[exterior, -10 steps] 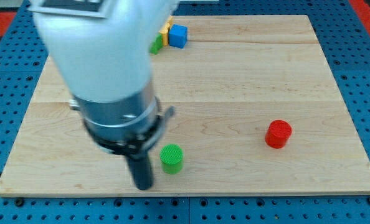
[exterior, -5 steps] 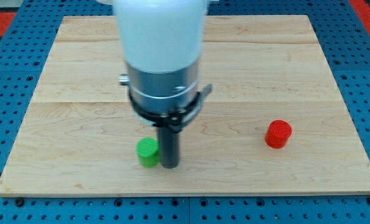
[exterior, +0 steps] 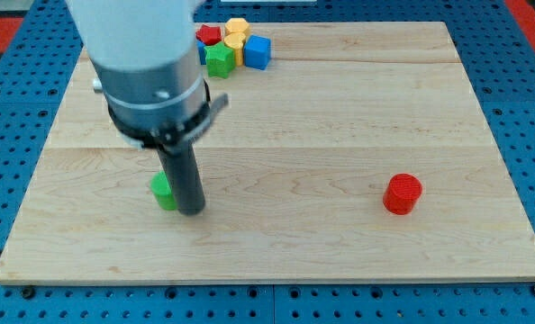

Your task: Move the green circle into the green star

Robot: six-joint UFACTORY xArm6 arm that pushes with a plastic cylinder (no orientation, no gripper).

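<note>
Standing on the pale wooden board [exterior: 340,108], my tip [exterior: 192,211], the lower end of a straight dark rod with no jaws to spread or press together, touches the right side of the small green circle block [exterior: 163,191] in the board's lower left quarter. Part of the green circle is hidden behind the rod. The rod hangs from a silver collar and a blurred white arm body [exterior: 141,45] that fills the view's upper left.

Near the board's top edge, left of centre, a cluster of blocks sits packed together: the green star block [exterior: 219,59] at the cluster's lower side, a red block [exterior: 210,35] of unclear shape at its upper left, a yellow block [exterior: 237,31] above, and a blue cube [exterior: 258,51] on its right. The green circle lies well apart from that cluster.

Toward the board's lower right, a red cylinder block [exterior: 402,193] stands alone. Blue perforated metal [exterior: 520,36] surrounds the board.
</note>
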